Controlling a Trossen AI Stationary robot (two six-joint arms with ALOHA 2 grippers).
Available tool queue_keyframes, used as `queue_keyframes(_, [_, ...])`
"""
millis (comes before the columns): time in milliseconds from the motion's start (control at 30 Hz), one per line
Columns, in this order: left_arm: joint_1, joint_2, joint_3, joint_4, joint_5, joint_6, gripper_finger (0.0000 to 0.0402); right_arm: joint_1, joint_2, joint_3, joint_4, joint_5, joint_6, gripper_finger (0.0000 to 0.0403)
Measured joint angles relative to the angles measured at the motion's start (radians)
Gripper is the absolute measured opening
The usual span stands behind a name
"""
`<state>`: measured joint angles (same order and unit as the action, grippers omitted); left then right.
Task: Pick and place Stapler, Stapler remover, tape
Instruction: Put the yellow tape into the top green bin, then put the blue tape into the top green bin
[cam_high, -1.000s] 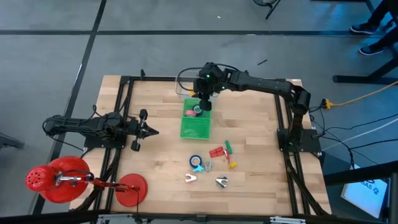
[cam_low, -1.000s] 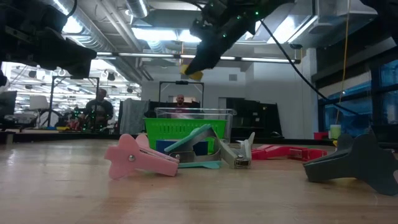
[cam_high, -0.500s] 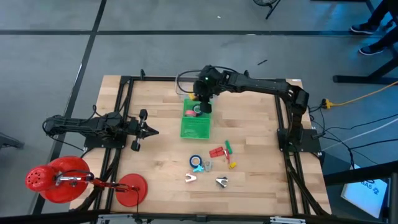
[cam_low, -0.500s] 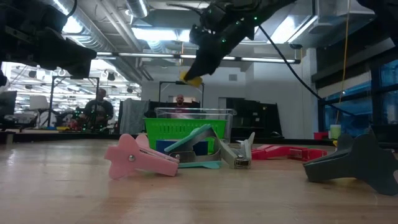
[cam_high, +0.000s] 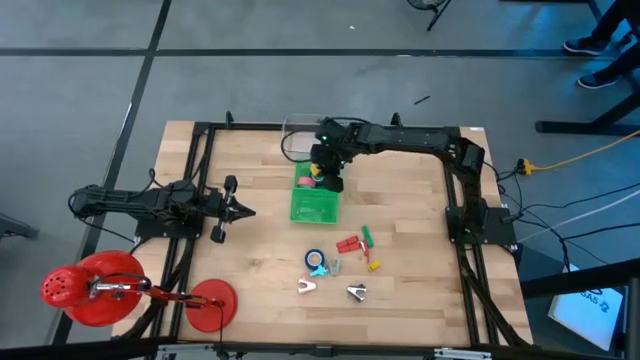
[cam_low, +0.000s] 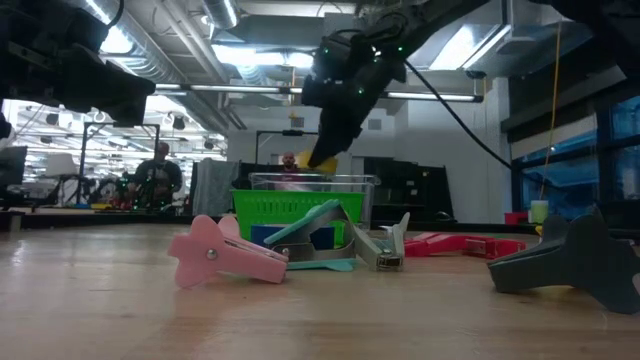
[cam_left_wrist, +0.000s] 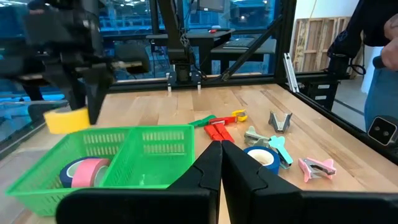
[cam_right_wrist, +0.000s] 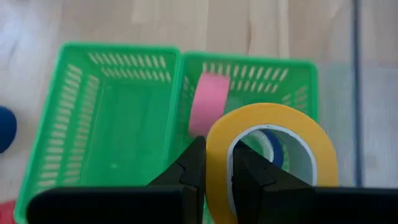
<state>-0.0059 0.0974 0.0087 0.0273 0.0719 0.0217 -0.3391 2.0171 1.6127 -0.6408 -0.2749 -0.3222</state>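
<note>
My right gripper (cam_high: 326, 177) hangs over the far compartment of the green basket (cam_high: 314, 207), shut on a yellow tape roll (cam_right_wrist: 273, 155). In the low view that yellow tape roll (cam_low: 322, 160) sits just above the basket rim (cam_low: 300, 195). A pink tape roll (cam_right_wrist: 208, 102) and a blue one (cam_right_wrist: 272, 149) stand on edge inside that compartment. Another blue tape roll (cam_high: 315, 260), a red stapler (cam_high: 348, 244) and two claw-shaped staple removers (cam_high: 307, 287) (cam_high: 357, 291) lie on the table nearer the front. My left gripper (cam_high: 247, 211) waits shut at the table's left. My right gripper pinches the yellow roll's wall (cam_right_wrist: 217, 146) with one finger (cam_right_wrist: 249, 177) inside the hollow centre and the other finger (cam_right_wrist: 189, 171) outside. It comes from above, pointing down. The roll hangs roughly flat at the fingertips, lifted clear over the basket.
Pink and teal clips (cam_low: 230, 255) and a grey claw piece (cam_low: 565, 260) lie near the front edge. Green and yellow pieces (cam_high: 370, 250) sit beside the stapler. A clear container (cam_high: 298, 140) stands behind the basket. Red round objects (cam_high: 90, 288) sit at the near left corner.
My right gripper has come down toward the basket and shifted slightly toward the near edge, carrying the yellow tape roll. The roll has dropped from well above the basket to just over its rim. The gripper has stayed shut on it.
</note>
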Motion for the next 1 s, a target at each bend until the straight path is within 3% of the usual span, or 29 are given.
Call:
queue_keyframes(500, [0.000, 0.000, 0.000, 0.000, 0.000, 0.000, 0.0007, 0.000, 0.007, -0.147, 0.065, 0.010, 0.001, 0.0064])
queue_keyframes(700, [0.000, 0.000, 0.000, 0.000, 0.000, 0.000, 0.0007, 0.000, 0.008, -0.128, 0.046, 0.087, 0.004, 0.0105])
queue_keyframes(1000, [0.000, 0.000, 0.000, 0.000, 0.000, 0.000, 0.0006, 0.002, 0.008, -0.056, -0.009, 0.083, 0.001, 0.0193])
